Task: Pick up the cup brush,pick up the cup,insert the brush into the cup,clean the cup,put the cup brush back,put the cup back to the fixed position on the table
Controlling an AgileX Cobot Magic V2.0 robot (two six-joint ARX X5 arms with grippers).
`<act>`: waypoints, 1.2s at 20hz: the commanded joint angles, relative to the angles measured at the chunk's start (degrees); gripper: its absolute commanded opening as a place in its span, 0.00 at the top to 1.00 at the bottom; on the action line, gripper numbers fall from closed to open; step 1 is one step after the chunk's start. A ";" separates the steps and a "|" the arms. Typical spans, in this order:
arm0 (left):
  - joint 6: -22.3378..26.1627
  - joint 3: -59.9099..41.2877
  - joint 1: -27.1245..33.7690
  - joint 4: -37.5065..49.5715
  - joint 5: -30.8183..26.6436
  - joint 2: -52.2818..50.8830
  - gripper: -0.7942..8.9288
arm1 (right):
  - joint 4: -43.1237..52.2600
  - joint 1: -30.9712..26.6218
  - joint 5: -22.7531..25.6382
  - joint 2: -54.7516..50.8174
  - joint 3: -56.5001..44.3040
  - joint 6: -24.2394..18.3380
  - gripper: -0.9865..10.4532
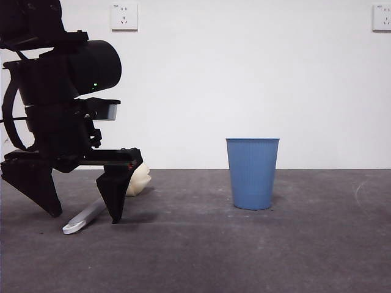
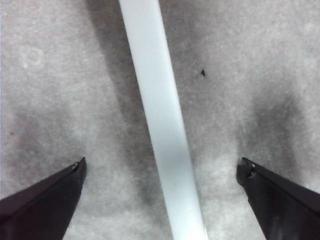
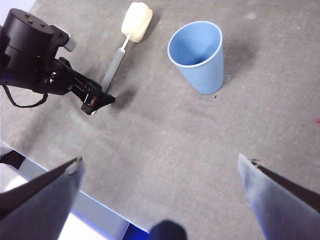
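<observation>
White wall with sockets (image 1: 124,16); dark grey table (image 1: 244,250). Cup brush (image 3: 125,42) lies flat, cream sponge head, grey handle between spread left gripper (image 2: 162,167) jaws. Ribbed blue cup (image 1: 252,173) upright, well apart. Right gripper (image 3: 160,165) wide, high.

A bare robot test bench in a lab: a dark grey table (image 1: 244,256) against a plain white wall (image 1: 244,73) with two power sockets (image 1: 124,16), a black robot arm (image 1: 58,104) over it, and only a cup (image 1: 252,173) and brush (image 1: 91,213) as props.
</observation>
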 commanded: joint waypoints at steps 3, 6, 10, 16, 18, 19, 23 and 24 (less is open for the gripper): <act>-1.57 -0.13 -0.63 -0.68 -0.04 0.92 0.53 | 0.33 0.17 0.13 0.02 0.11 0.39 0.39; -2.60 -0.13 -0.98 -1.62 1.97 0.90 0.77 | 0.33 0.17 0.28 0.04 0.11 0.37 0.39; -2.69 -0.13 -0.96 -2.29 3.91 0.90 0.93 | 0.31 0.17 0.28 0.02 0.11 0.37 0.39; -2.64 -0.13 -0.96 -4.50 4.04 0.20 0.93 | 0.31 0.17 0.26 0.04 0.11 0.39 0.39; -2.64 -0.13 -0.92 -4.74 4.04 -0.83 0.93 | 0.31 0.17 0.26 0.04 0.11 0.61 0.39; -2.62 -0.13 -0.92 -4.87 4.00 -1.75 0.93 | 0.28 0.17 0.26 0.04 0.11 0.63 0.39; -2.49 -0.13 -0.83 -4.90 3.93 -6.47 0.93 | 0.26 0.17 0.20 0.04 0.11 1.01 0.39; -2.49 -0.13 -0.83 -4.90 3.98 -7.67 0.93 | 0.26 0.17 0.07 0.04 0.11 0.98 0.39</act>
